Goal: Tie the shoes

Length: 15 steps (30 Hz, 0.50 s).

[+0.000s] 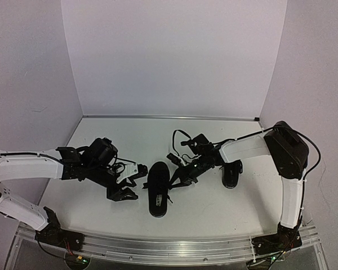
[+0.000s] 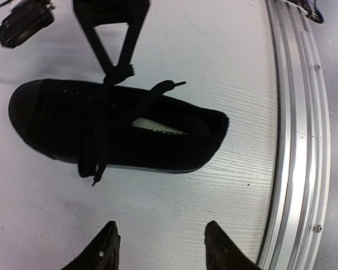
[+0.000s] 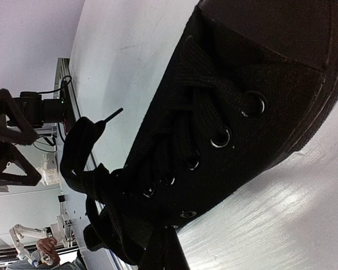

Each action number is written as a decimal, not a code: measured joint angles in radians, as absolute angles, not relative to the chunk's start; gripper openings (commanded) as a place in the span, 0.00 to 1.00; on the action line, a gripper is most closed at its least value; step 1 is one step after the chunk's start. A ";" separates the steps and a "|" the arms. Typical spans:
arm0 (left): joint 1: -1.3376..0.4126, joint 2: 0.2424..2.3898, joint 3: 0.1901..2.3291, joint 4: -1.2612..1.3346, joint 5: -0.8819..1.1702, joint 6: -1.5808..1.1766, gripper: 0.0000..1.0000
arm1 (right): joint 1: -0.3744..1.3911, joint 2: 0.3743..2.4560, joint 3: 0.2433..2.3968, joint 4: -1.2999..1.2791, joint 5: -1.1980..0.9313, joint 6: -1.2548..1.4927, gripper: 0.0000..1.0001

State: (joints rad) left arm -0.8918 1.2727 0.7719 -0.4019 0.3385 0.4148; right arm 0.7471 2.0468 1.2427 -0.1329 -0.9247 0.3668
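Observation:
One black shoe [image 1: 158, 189] lies in the middle of the table, toe toward the back wall. In the left wrist view it [image 2: 118, 126] lies on its sole, toe to the left, with the pale label showing and loose laces [image 2: 96, 140] draped across it. My right gripper [image 1: 177, 179] is at the shoe's right side; its fingers meet on a lace [image 2: 119, 72] over the tongue. The right wrist view shows the eyelets, the bunched lace [image 3: 84, 169] and my shut right gripper [image 3: 168, 250]. My left gripper [image 1: 124, 188] is open and empty, left of the shoe and apart from it [image 2: 160, 230]. A second black shoe [image 1: 232, 174] lies to the right.
An aluminium rail [image 1: 169, 247] runs along the table's near edge, close to the shoe's heel [image 2: 296, 140]. White walls close in the table at the back and on both sides. A black cable loop [image 1: 179, 135] rises from the right arm.

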 measured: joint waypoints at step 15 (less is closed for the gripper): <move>-0.818 1.372 0.806 -0.329 0.219 0.442 0.52 | 0.747 2.047 1.244 -0.133 -0.902 0.363 0.00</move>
